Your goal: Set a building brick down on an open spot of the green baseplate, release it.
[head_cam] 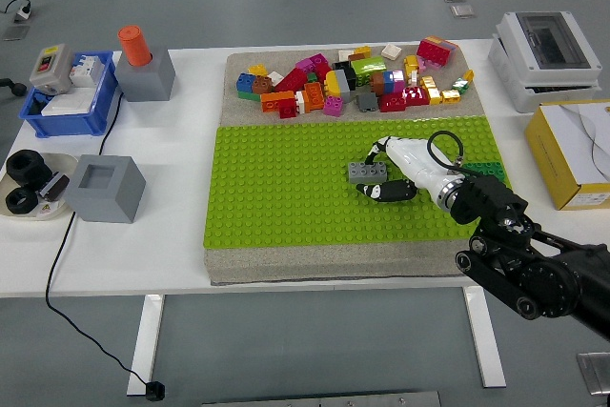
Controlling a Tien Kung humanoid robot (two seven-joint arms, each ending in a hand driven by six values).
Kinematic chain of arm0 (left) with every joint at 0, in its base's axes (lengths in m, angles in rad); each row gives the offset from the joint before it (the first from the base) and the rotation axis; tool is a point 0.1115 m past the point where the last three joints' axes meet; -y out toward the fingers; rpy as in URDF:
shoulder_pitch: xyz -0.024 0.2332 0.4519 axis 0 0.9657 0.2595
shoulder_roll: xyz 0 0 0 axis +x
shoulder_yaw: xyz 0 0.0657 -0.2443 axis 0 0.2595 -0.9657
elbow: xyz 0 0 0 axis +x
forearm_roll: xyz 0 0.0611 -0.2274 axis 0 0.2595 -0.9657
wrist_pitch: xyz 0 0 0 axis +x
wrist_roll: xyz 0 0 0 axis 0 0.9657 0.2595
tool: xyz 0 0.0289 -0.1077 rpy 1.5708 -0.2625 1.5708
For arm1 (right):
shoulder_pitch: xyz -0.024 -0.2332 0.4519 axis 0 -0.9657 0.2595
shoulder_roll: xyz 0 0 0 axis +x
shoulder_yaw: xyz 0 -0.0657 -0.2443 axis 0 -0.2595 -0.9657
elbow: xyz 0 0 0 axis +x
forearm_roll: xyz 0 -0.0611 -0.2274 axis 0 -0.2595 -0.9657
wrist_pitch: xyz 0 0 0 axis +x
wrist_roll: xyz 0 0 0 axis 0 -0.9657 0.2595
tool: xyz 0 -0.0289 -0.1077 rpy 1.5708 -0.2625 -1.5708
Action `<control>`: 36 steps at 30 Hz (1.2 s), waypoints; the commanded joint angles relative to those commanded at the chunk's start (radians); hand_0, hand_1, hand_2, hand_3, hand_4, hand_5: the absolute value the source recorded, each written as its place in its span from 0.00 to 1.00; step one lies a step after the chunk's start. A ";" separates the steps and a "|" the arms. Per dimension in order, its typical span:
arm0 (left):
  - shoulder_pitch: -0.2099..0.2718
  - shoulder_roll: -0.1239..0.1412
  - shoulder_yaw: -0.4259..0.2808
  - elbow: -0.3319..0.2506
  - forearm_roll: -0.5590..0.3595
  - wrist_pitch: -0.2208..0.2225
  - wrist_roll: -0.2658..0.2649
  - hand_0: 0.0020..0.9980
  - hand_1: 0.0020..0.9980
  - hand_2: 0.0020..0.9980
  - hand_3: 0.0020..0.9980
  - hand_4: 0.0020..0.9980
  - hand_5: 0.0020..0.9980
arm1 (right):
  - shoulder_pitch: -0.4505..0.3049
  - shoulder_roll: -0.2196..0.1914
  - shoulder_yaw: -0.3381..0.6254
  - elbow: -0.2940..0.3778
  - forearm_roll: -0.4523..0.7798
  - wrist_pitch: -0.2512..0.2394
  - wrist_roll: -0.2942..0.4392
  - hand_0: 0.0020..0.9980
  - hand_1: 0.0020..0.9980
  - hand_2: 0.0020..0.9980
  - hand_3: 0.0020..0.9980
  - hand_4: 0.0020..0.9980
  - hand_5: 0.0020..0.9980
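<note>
Right hand (pixel 386 173) open around grey brick's end, low over green baseplate (pixel 286 188) on counter. Brick looks light, rigid, slick plastic; pinch its long sides.

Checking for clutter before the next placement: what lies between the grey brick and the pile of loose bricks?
In the head view, only bare green baseplate studs lie between the grey brick and the brick pile; the right hand sits beside the brick.

Bright green baseplate (pixel 276 197) — grey brick (pixel 366 172) on it — white right hand (pixel 405 164), black fingers (pixel 381 191).
</note>
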 joint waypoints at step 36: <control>0.010 0.003 -0.008 0.000 0.005 0.001 -0.001 0.66 0.64 0.65 0.67 0.71 0.21 | -0.238 -0.219 0.382 0.281 -0.321 0.194 -0.277 0.78 0.81 0.85 0.66 0.57 0.04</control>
